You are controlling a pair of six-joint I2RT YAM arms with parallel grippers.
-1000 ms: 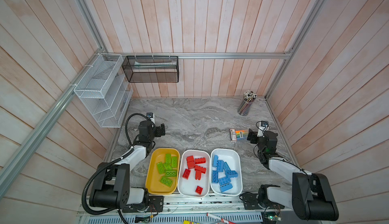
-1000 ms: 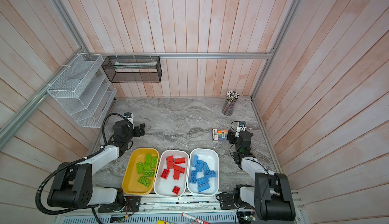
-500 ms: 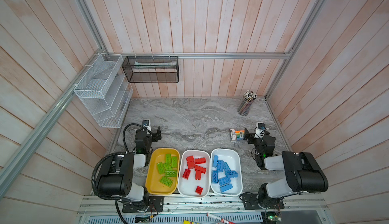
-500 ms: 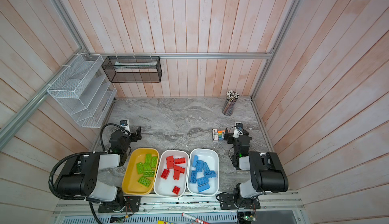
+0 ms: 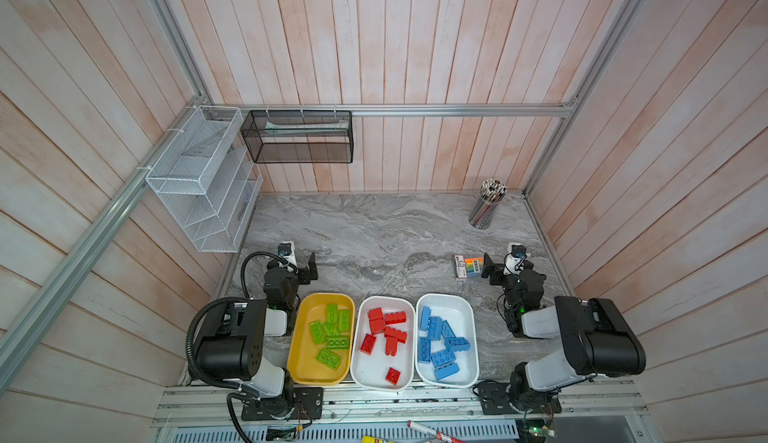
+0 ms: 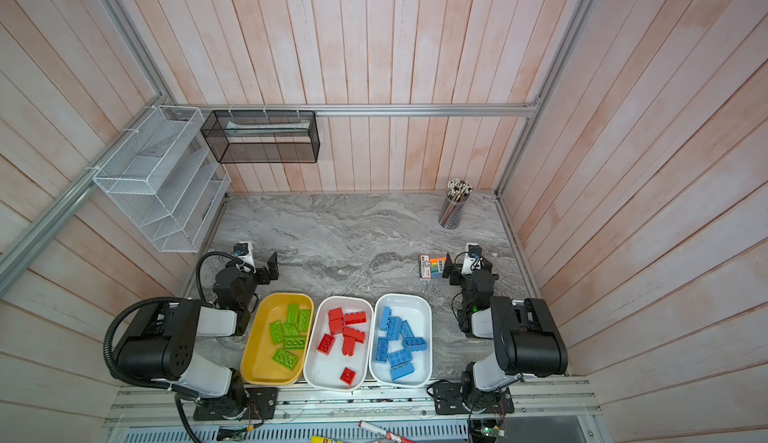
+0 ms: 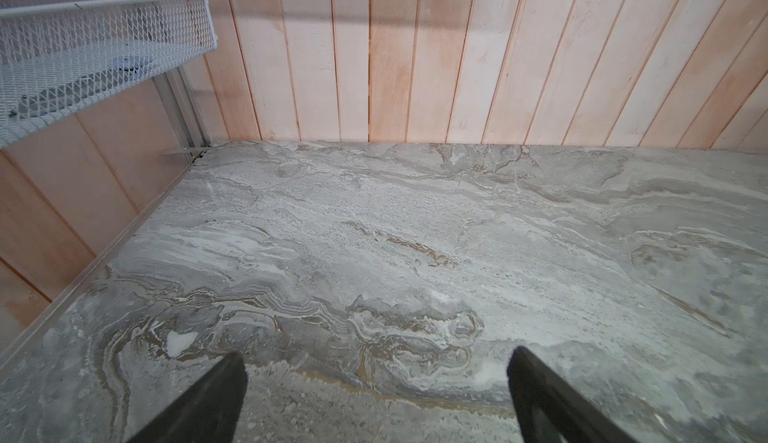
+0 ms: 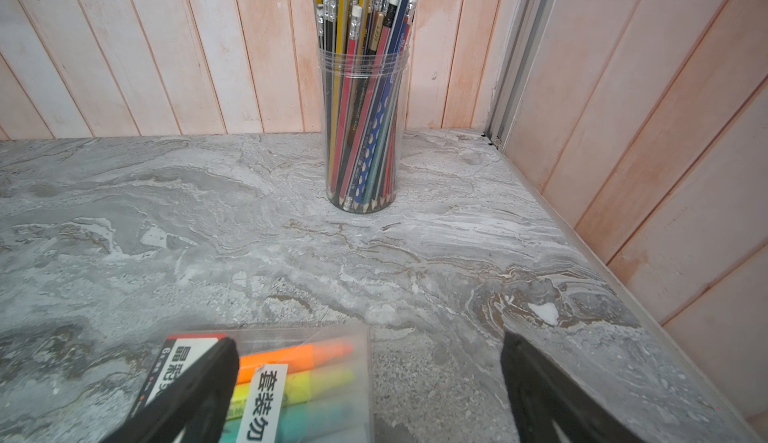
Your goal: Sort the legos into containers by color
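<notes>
Three containers are holding all legos by colour, lying behind left fingers and right fingers; both are gaping wide, gripping nothing, pointing away.

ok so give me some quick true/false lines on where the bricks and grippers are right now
1. The yellow tray holds only green bricks. True.
2. The red bricks lie in the right white tray. False: they lie in the middle white tray; the right one holds the blue bricks.
3. The left gripper and right gripper are both open and empty. True.
4. A brick lies loose beside the pencil cup. False: no brick shows on the table outside the trays.
</notes>
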